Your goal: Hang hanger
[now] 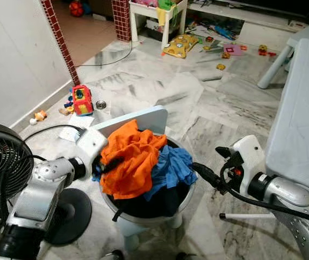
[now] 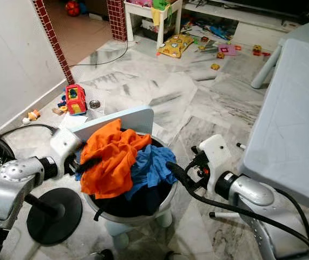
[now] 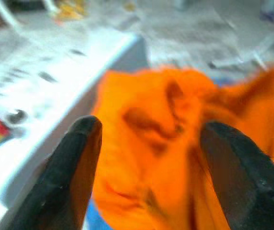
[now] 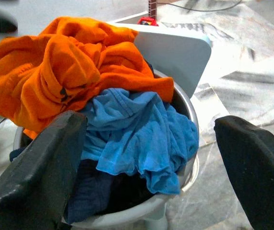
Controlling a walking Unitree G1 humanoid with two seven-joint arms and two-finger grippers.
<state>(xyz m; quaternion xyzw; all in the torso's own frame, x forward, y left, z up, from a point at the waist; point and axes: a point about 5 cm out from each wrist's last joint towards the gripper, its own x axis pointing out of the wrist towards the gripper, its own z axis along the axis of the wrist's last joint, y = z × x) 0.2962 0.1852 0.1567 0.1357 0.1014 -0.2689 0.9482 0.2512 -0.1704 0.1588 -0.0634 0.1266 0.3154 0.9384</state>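
Left eye view: basin (image 1: 184, 203) of clothes, centre. Left gripper (image 3: 151, 163), fingers spread, pressed against the orange cloth (image 1: 130, 160). Right gripper (image 4: 151, 177), fingers spread, just right of the blue cloth (image 1: 170, 168). Hanger: cannot tell where.

Marble floor (image 1: 159, 103) with a round basin (image 1: 149, 216) near, fan base (image 1: 70, 214) left, toys (image 1: 81, 99) far.

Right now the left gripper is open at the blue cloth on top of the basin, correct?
Not quite. The left gripper is open, but at the orange cloth, as the left wrist view shows; the blue cloth lies beside it in the basin.
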